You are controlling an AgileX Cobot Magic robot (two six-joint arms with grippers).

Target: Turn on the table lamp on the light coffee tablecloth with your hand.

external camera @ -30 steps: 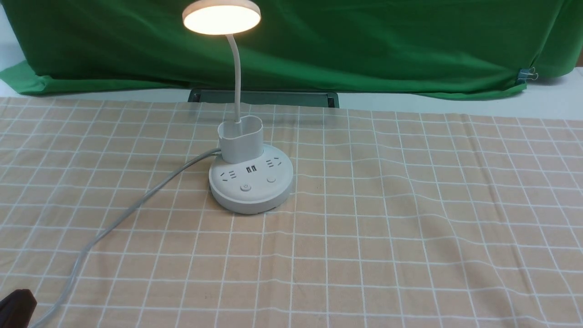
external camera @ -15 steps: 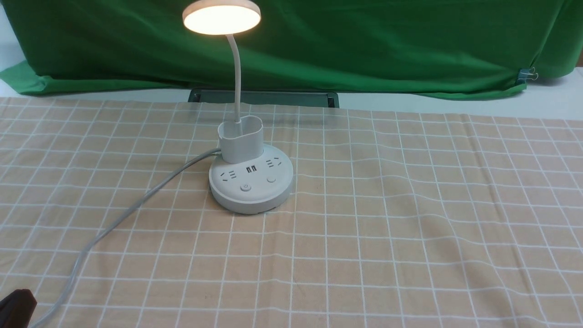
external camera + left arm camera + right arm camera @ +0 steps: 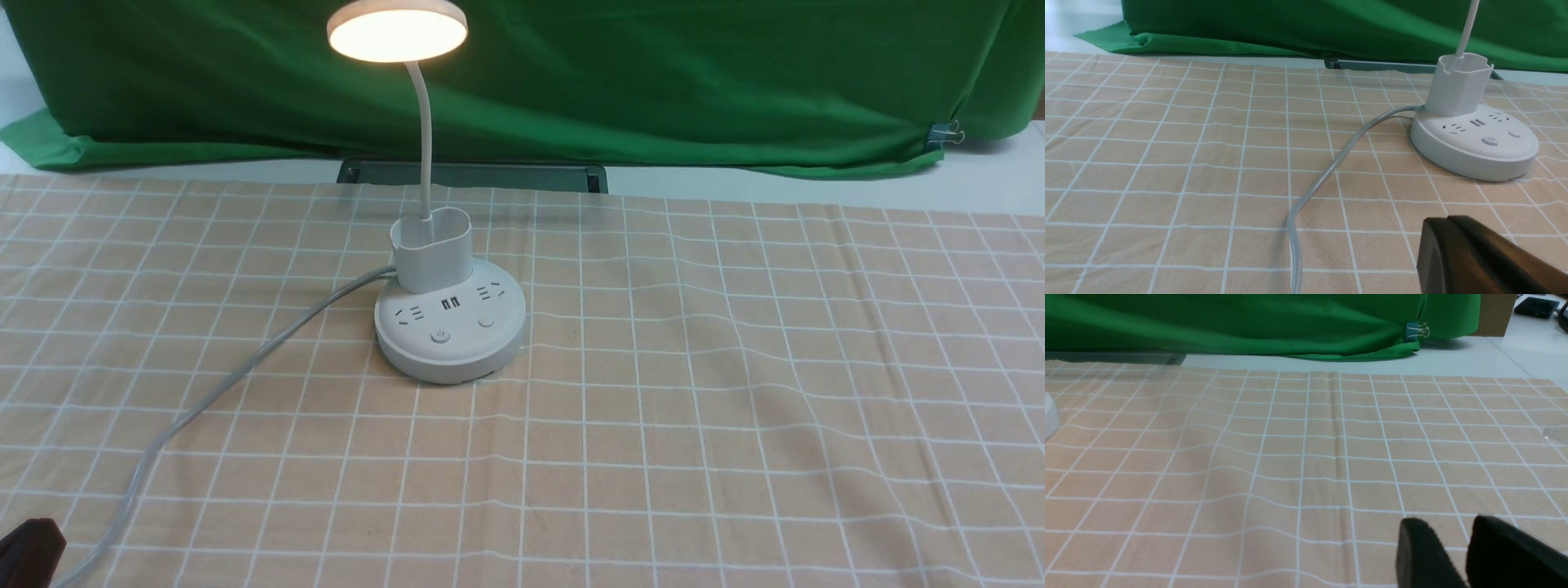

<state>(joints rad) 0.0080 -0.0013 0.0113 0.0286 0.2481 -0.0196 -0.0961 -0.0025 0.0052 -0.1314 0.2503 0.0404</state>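
On the light coffee tablecloth (image 3: 735, 392), the table lamp (image 3: 450, 327) stood upright, and its disc head (image 3: 397, 31) was glowing warm. That tells you the job's main aim looked met at this moment: the lamp was lit, so the press on its base seems to have been done, and the step in hand read as the retreat or rest after it.

Measured from the lamp, your left gripper (image 3: 1447, 222) sat well apart on the near side, out past the pale grey cord (image 3: 237, 376) that ran from the lamp's base toward the near left edge. In the left wrist view its two fingers lay pressed together with no gap showing, gripping nothing. In the front view only a dark corner of it (image 3: 31, 551) showed at the lower left.

Your right gripper (image 3: 1447, 535) was far off to the lamp's right side, low over bare cloth; the lamp's base was only a white sliver (image 3: 1050, 410) at the edge of the right wrist view. Its fingers stood slightly parted, with tablecloth showing between them, and held nothing.

The power button (image 3: 441, 336) sat on the near side of the round base, untouched by either arm. I judged that nothing more was called for beyond keeping both arms clear of the cord; a second press would likely switch the light off again.
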